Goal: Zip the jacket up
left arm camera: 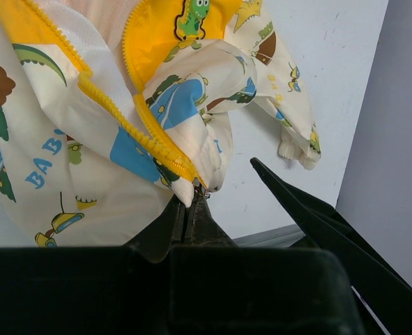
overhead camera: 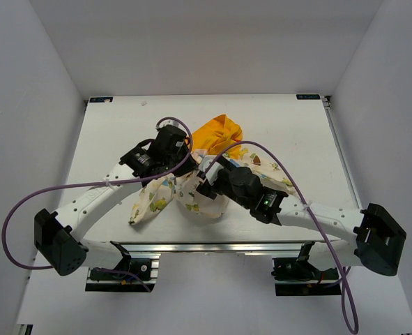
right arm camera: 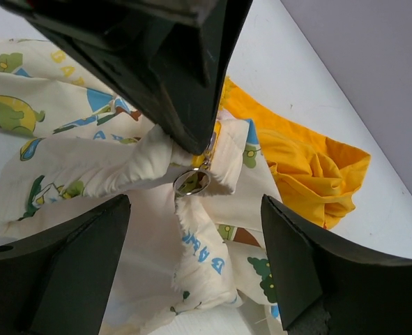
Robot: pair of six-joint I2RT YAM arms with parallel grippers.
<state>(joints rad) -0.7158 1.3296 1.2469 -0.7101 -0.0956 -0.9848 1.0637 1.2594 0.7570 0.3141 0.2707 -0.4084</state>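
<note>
**Desk:** Overhead, the jacket (overhead camera: pixel 157 199) lies crumpled in the middle of the bench (overhead camera: pixel 296 125). Its yellow hood (overhead camera: pixel 218 132) is toward the far side and both arms bend in over it. Where the left gripper (overhead camera: pixel 192 164) and right gripper (overhead camera: pixel 206 180) meet, that view shows only black housings.

**Photographer:** The wrist cameras fill that in. From the left wrist, the left gripper (left arm camera: pixel 194 199) is pressed together on the jacket at the lower end of the yellow zipper (left arm camera: pixel 132 129). The teeth run up and away in two separate rows. A cuffed sleeve (left arm camera: pixel 296 143) shows against the white bench.

**Desk:** And the right?

**Photographer:** In its own view the right gripper (right arm camera: pixel 195 209) is spread wide, one finger either side of bunched cream fabric, and grips nothing. The left gripper enters from the top of the frame, pinching cloth just above a small metal pull ring (right arm camera: pixel 192 181).

**Desk:** The cloth?

**Photographer:** Cream, printed with dinosaurs and blue letters, with a pale pink lining and the front unzipped.
</note>
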